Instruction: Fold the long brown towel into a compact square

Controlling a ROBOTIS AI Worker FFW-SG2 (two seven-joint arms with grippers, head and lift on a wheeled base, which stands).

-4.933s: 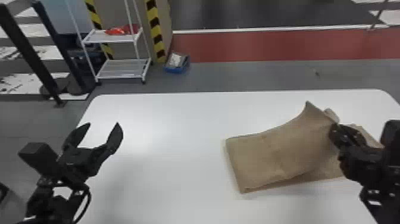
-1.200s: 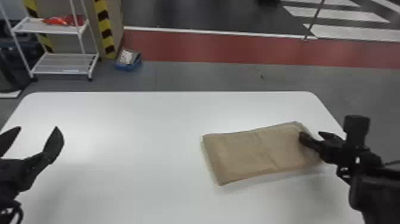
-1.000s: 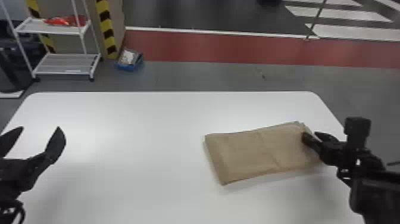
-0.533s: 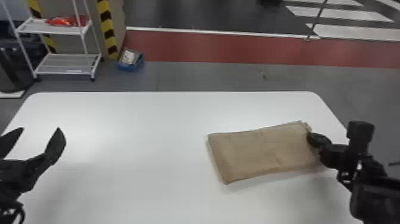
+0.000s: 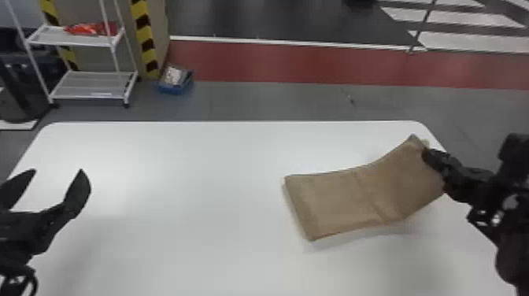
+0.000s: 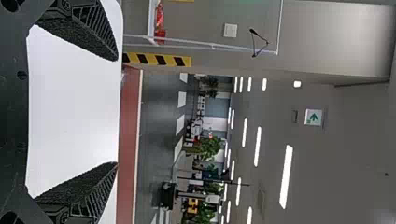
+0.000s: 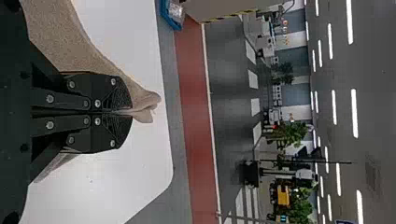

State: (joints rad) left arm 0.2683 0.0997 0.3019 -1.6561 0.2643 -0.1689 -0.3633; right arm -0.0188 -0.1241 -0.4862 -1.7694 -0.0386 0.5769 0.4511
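- Raised since the last earlier view: the brown towel (image 5: 328, 204)'s end by the right edge of the white table (image 5: 181, 200), which lay flat a moment ago. The right gripper (image 7: 127, 112) has come up with it.
- That gripper is pinched tight on the cloth at the table's right edge, with soft folded lips poking out past the fingertips.
- Its partner, the left gripper (image 5: 55, 171), waits empty over the table's left side, fingers spread wide.
- The towel is on the table's right half; the part closer to the table's middle lies flat.
- Done, as far as I can judge: the long cloth is already down to a layered oblong, since it is short, with thick edges.
- Left to do: one more turn, probably bringing the raised end over toward the table's middle to make the square, then letting go and pressing it flat. I'd call it the last stretch.
- A crease crosses the cloth where the raised part begins, and looks like a natural hinge for that turn.
- Texture is matte and finely speckled, limp enough to sag in a gentle curve; the layers might slip out of line if hurried.
- Beneath it, the tabletop is smooth, faintly glossy, with rounded far corners.
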